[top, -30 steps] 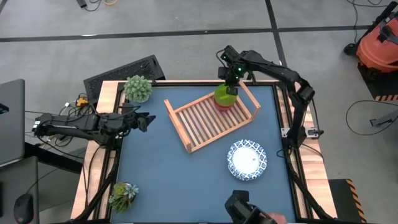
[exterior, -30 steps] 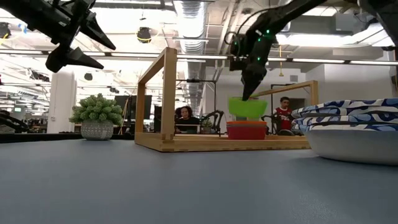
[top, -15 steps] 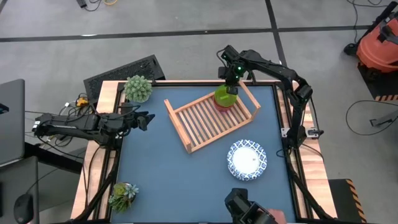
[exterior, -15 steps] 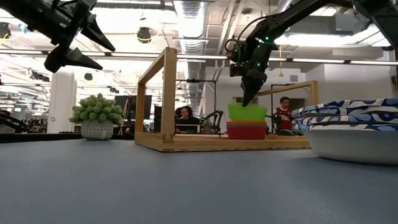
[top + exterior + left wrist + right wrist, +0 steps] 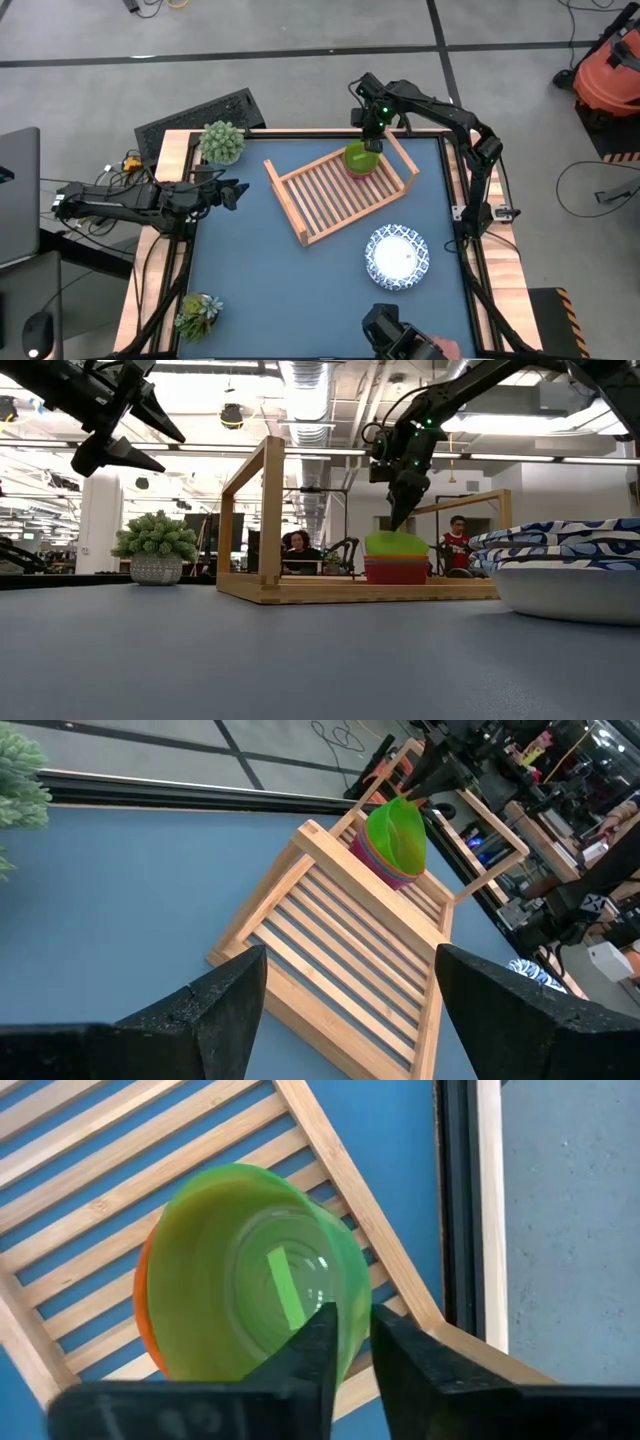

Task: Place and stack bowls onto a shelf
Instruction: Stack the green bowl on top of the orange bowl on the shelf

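Blue covers the table top [image 5: 260,270], which has a wooden frame. The light wooden shelf [image 5: 335,192] lies slanted on the far half of the table, its slats facing up. The white bowls with blue rims [image 5: 396,256] sit stacked near the right edge of the table, well apart from the shelf. On the shelf's end nearest the far right corner, the green bowl [image 5: 359,156] rests nested inside the pink bowl [image 5: 396,571]; the two stand upright.

The right gripper [image 5: 372,132] hangs over the far rim of the green bowl. In the right wrist view its two fingers [image 5: 312,1348] stand a little apart with the bowl's rim in the narrow gap; I cannot tell if they touch it. The left gripper [image 5: 233,194] waits above the left edge of the table, jaws spread wide and holding nothing.
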